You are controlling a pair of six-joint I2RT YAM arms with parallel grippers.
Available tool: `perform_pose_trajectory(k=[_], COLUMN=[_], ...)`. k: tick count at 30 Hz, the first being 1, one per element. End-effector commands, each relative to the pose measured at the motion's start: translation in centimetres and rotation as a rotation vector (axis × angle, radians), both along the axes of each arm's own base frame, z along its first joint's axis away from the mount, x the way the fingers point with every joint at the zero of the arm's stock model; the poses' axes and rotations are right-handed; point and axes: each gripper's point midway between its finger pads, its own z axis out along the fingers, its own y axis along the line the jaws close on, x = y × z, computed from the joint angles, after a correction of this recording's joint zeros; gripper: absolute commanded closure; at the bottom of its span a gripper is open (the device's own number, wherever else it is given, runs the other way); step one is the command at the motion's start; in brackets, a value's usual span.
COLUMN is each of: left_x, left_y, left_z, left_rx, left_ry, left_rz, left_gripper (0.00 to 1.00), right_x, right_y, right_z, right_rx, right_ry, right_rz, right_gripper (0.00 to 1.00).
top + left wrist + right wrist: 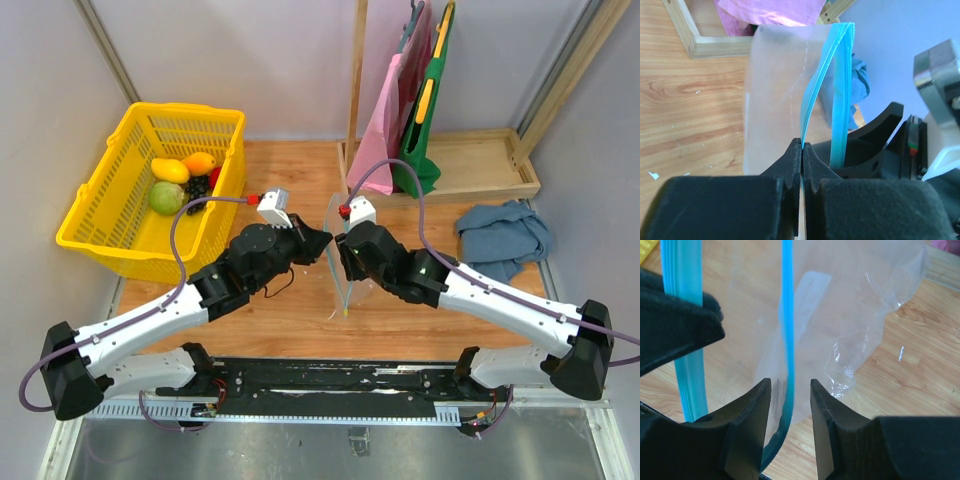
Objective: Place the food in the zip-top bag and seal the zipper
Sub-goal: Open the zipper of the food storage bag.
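The clear zip-top bag [338, 268] hangs between my two grippers at the table's middle, mouth held apart. My left gripper [318, 243] is shut on one blue zipper strip [812, 95]; the pinch shows in the left wrist view [803, 146]. My right gripper [341, 254] is open, and the other zipper strip [787, 325] runs between its spread fingers [789, 382] without being pinched. The bag's body [850, 315] shows no food inside. The food lies in the yellow basket [100, 215]: a pale green round one [165, 197], mango [200, 161], yellow piece [169, 170], grape bunch [197, 187] and a red piece [215, 177].
A wooden tray [480, 165] stands at the back right, with pink and green bags [415, 90] hanging over it from a wooden stand. A blue cloth [505, 235] lies at the right. Walls close in the left and right sides.
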Motion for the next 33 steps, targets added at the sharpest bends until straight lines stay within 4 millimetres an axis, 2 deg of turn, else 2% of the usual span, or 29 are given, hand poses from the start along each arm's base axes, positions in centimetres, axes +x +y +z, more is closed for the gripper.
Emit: perform_pose_trajectory(k=[1,2,6,10,17,22,25,30,33], left_x=[0.4,0.4,0.1,-0.3,-1.0,-1.5,-1.7,-1.8,-1.6], left_y=[0.3,0.4,1.6,2.8,3.3,3.7,4.1,3.5,2.8], left_z=[1.9,1.8,1.9,0.8,-2.4,-4.5,-5.9,-6.0,-5.2], left_rx=[-0.078,-0.071,-0.018,0.040,0.179,0.291,0.348,0.367,0.348], left_ry=[-0.030,-0.030,-0.041,-0.020,0.057,0.108,0.142,0.149,0.124], left_rz=[0.033,0.034,0.050,0.069,0.039,0.015,0.011,-0.022,-0.041], left_gripper=[1.00,1.00,1.00,1.00,1.00,1.00,1.00,1.00,1.00], right_x=[-0.4,-0.4,0.6,1.1,1.5,2.3,2.5,2.8,2.6], right_y=[0.2,0.2,-2.1,-4.0,-6.1,-9.1,-10.1,-11.6,-10.1], right_z=[-0.3,-0.2,1.4,3.4,5.9,7.6,7.9,8.9,7.9], right_rx=[0.001,-0.010,-0.107,-0.175,-0.254,-0.345,-0.360,-0.355,-0.313], right_ry=[-0.009,-0.011,-0.101,-0.181,-0.272,-0.323,-0.320,-0.368,-0.337], right_rz=[-0.015,-0.009,-0.046,-0.054,-0.061,-0.146,-0.152,-0.232,-0.152], right_gripper=[0.62,0.66,0.84,0.99,0.99,1.00,0.99,1.00,0.99])
